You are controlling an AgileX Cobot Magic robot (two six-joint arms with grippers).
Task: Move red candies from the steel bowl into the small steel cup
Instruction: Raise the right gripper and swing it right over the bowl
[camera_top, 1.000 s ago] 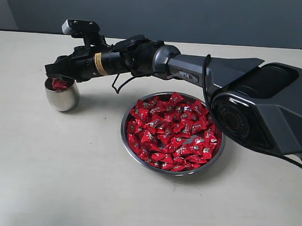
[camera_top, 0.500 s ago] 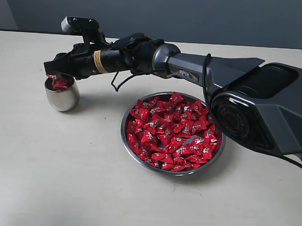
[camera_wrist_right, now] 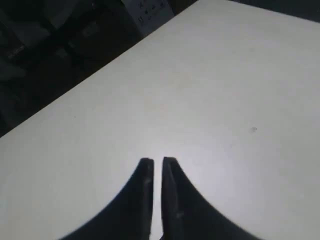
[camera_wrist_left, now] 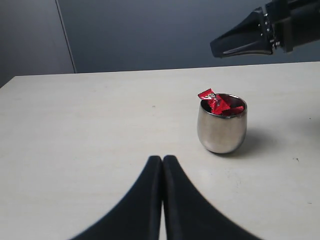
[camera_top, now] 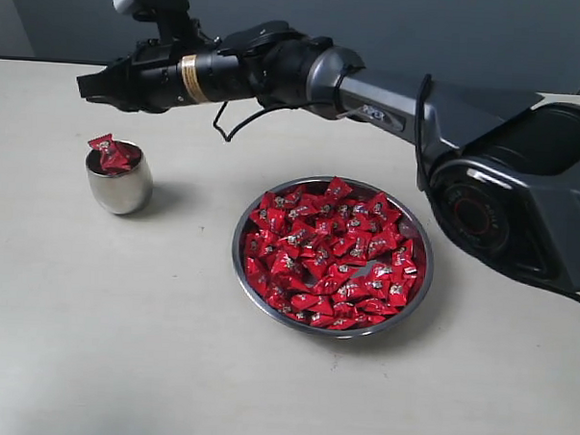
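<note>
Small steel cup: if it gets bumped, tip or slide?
Probably tips or rocks rather than slides: the small steel cup has a rounded barrel body narrowing to a small base. Polished wall looks slippery, so a side pinch may slip. A red candy pokes above the rim and could fall out.

The small steel cup (camera_top: 119, 186) hides how many red candies (camera_top: 113, 155) it holds.
</note>
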